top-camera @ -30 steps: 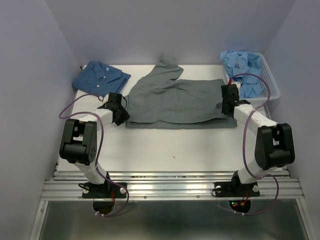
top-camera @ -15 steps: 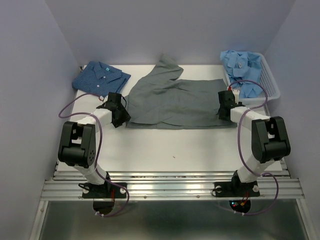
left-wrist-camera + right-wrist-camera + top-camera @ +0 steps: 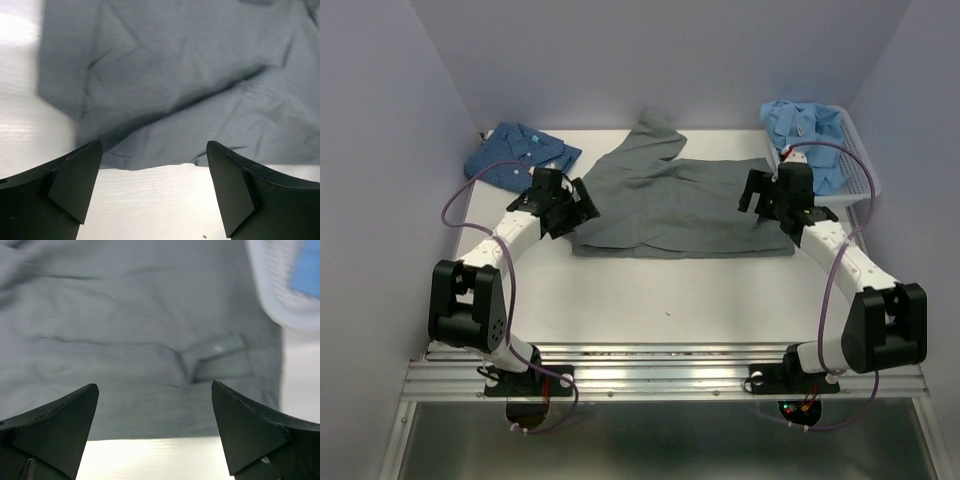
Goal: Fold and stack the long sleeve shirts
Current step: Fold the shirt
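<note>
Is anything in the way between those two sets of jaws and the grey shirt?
Nothing visible. Both sets of jaws stand open at the grey shirt, one at each end, and each wrist view shows its cloth just ahead.

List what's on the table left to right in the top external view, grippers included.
Going right: dark blue shirt → left gripper, open → dark grey shirt, spread flat → right gripper, open → white basket holding light blue shirts.
</note>
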Controlling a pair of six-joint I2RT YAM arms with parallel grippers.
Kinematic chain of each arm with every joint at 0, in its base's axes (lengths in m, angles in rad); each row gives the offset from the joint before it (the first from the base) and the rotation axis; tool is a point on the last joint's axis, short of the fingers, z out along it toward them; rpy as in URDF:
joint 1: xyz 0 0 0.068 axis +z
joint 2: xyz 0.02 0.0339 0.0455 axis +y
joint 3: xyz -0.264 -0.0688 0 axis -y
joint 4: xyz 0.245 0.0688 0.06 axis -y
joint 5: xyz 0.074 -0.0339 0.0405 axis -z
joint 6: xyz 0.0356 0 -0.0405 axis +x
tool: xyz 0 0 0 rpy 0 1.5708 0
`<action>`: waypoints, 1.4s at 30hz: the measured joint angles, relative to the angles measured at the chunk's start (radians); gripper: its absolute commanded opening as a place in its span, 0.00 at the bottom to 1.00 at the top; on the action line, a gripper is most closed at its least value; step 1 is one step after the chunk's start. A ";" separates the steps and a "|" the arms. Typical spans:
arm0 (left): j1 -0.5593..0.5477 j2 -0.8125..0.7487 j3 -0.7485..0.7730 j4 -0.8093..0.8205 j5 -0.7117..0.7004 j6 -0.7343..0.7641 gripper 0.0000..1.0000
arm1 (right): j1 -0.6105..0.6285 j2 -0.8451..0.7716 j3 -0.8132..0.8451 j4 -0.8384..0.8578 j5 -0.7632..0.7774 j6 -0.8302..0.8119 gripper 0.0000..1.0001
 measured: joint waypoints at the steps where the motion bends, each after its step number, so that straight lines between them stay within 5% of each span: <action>1: -0.014 0.004 0.019 0.004 0.021 0.008 0.98 | 0.000 -0.013 0.000 0.021 -0.045 0.005 1.00; 5: -0.066 0.066 0.091 0.050 0.098 0.026 0.98 | 0.000 0.002 0.003 0.127 -0.221 0.039 1.00; 9: -0.099 0.204 0.154 0.099 0.163 0.035 0.98 | 0.002 0.192 0.044 0.174 -0.309 0.062 1.00; 16: -0.102 0.346 0.162 0.107 0.211 0.042 0.98 | 0.002 0.352 0.062 0.154 -0.259 0.078 1.00; 26: -0.066 0.348 0.121 0.174 0.243 0.039 0.98 | -0.020 0.461 0.114 0.193 -0.129 0.064 1.00; 35: -0.048 0.256 -0.015 0.233 0.250 0.021 0.98 | -0.022 0.331 -0.059 0.235 -0.158 0.157 1.00; 42: -0.047 0.030 -0.219 0.078 0.214 -0.022 0.98 | -0.021 0.136 -0.227 0.121 -0.201 0.282 1.00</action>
